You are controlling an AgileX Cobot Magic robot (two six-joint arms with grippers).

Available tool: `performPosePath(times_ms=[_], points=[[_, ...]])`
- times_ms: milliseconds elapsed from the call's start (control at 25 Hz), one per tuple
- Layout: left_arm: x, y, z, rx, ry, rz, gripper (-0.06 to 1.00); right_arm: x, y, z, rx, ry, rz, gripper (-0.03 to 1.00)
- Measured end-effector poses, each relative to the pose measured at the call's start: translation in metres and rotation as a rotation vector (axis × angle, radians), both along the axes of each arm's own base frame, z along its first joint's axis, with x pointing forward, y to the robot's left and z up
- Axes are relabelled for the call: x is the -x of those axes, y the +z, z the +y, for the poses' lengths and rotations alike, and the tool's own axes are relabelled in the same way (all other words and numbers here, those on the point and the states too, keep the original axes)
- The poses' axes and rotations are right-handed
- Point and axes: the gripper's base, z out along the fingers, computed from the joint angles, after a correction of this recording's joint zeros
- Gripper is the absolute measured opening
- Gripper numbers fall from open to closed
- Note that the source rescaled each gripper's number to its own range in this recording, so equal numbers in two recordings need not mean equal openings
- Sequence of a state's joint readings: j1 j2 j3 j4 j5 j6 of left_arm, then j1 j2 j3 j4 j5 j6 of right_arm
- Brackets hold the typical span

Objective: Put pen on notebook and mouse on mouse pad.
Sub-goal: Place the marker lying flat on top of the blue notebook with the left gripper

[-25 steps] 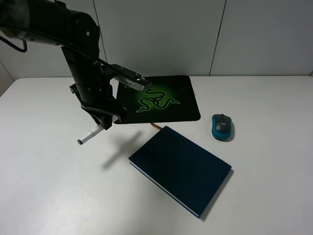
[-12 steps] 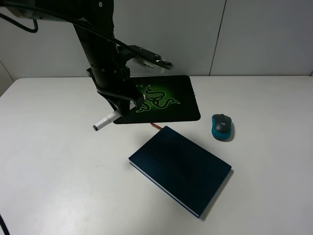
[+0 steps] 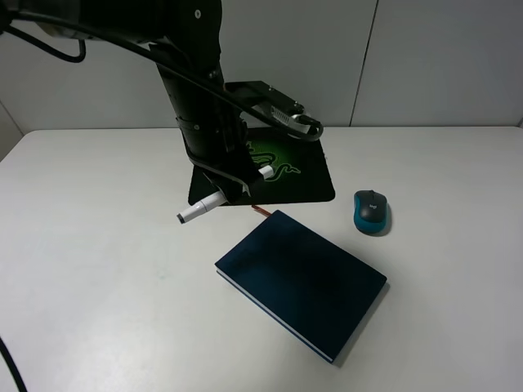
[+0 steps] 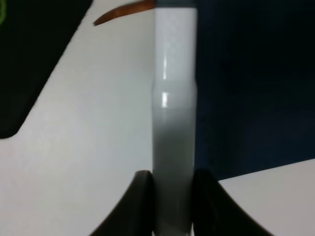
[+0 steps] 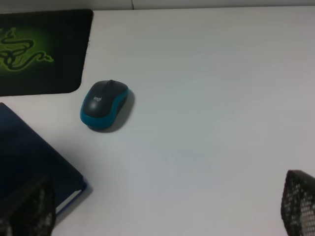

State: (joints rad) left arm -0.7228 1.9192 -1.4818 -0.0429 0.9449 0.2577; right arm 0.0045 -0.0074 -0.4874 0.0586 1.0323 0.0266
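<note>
The left gripper (image 3: 234,188) is clenched on the pen (image 3: 214,200); in the left wrist view its two dark fingers (image 4: 142,196) press the white barrel from either side, and the pen (image 4: 173,98) runs straight out between them. The pen is held in the air, tilted, with its lower end pointing left and near; it hangs over the near left corner of the mouse pad (image 3: 306,175), just left of the notebook's far corner. The notebook (image 3: 302,282) lies flat and closed on the white table (image 3: 82,245), set at an angle, near of the pad; its brown ribbon (image 3: 261,210) pokes out at the far corner. The mouse (image 3: 372,212) sits on the table to the right of the pad's near right corner, apart from the pad and from the notebook. The right gripper (image 5: 165,209) is spread wide and holds nothing; it hangs above bare table, right of the mouse (image 5: 104,104).
</note>
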Motion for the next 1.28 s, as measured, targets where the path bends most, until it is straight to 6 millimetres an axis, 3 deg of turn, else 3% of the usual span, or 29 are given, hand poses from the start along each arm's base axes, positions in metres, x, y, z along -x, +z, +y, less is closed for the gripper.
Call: performPosePath(times_ms=[400,1280], points=[[0.012,-0.019,-0.04,-0.051,-0.153,0.039,0.0,0.0,0.0,0.0,0.0,0.0,0.0,1.0],[0.032,-0.059,-0.102,-0.042,-0.41,0.03,0.0,0.0,0.0,0.0,0.0,0.0,0.0,1.0]])
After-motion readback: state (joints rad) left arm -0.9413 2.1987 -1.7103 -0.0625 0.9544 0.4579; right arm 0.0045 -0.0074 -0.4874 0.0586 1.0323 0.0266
